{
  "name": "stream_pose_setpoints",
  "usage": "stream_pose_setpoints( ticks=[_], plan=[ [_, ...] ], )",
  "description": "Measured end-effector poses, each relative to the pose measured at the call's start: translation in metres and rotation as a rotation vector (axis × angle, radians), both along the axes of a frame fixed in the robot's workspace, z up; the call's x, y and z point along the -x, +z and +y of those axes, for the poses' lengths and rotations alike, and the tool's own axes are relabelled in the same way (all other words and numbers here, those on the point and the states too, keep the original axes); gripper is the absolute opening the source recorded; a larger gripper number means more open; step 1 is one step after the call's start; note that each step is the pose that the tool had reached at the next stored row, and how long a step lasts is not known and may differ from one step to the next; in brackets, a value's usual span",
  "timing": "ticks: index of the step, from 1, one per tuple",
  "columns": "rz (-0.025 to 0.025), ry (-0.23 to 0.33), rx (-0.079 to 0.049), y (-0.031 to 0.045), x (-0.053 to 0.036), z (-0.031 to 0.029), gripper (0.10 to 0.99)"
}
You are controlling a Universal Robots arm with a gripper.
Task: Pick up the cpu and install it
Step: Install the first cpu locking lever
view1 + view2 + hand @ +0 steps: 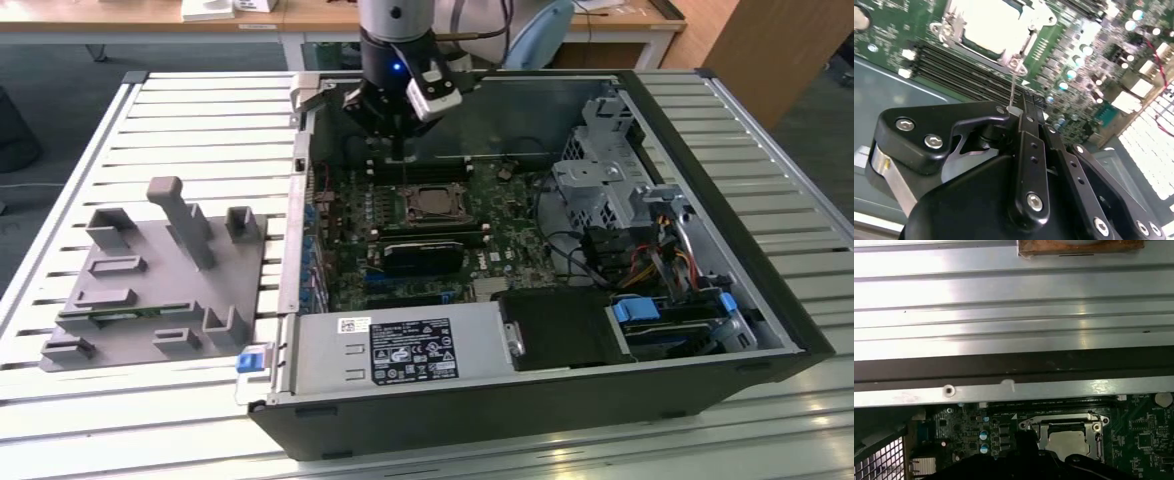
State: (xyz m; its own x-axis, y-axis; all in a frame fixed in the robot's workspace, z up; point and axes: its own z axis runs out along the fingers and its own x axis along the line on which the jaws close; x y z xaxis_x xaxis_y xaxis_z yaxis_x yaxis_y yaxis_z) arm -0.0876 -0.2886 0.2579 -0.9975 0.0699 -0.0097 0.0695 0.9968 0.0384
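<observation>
The cpu point(430, 203), a flat square chip with a silver-grey top, lies inside the metal-framed socket on the green motherboard in the open computer case. It also shows in both wrist views point(989, 25) point(1066, 442). My gripper point(402, 156) hangs just behind the socket, over the memory slots, with its black fingers point(1026, 150) together. A thin metal socket lever point(1013, 82) stands up from the socket's corner, and its end meets my fingertips. I cannot tell whether the fingers clamp it. Nothing else is held.
A black heatsink block point(427, 252) sits in front of the socket, with a silver power supply point(400, 350) nearer still. A drive cage point(601, 180) and cables point(654, 265) are at the exterior view's right. A grey fixture tray point(147, 280) lies on the slatted table at the left.
</observation>
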Motion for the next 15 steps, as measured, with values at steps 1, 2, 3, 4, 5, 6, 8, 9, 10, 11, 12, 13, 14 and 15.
stream_pose_setpoints(
  ticks=[1, 2, 3, 4, 5, 6, 8, 9, 10, 11, 12, 13, 14, 15],
  plan=[
    [0.0004, 0.000, 0.000, -0.0003, -0.0033, 0.0000, 0.106],
    [0.0007, 0.000, 0.000, -0.0006, -0.0068, 0.0000, 0.106],
    [0.0008, 0.000, 0.000, -0.0008, -0.0101, 0.0000, 0.106],
    [0.0007, 0.000, 0.000, -0.0012, -0.0129, 0.0000, 0.106],
    [0.0007, 0.000, 0.000, -0.0015, -0.0158, 0.0000, 0.106],
    [0.0007, 0.000, 0.000, -0.0018, -0.0181, 0.0000, 0.106],
    [0.0006, 0.000, 0.000, -0.0022, -0.0216, 0.0000, 0.106],
    [0.0006, 0.000, -0.001, -0.0025, -0.0221, 0.0000, 0.106],
    [0.0007, 0.000, -0.002, -0.0028, -0.0223, -0.0001, 0.106],
    [0.0008, 0.000, -0.005, -0.0032, -0.0223, 0.0000, 0.106],
    [0.0008, 0.000, -0.014, -0.0039, -0.0223, 0.0000, 0.106],
    [0.0007, 0.000, -0.025, -0.0044, -0.0223, 0.0000, 0.106],
    [0.0007, 0.000, -0.036, -0.0051, -0.0223, 0.0000, 0.106],
    [0.0004, 0.000, -0.039, -0.0059, -0.0224, 0.0001, 0.106]
  ],
)
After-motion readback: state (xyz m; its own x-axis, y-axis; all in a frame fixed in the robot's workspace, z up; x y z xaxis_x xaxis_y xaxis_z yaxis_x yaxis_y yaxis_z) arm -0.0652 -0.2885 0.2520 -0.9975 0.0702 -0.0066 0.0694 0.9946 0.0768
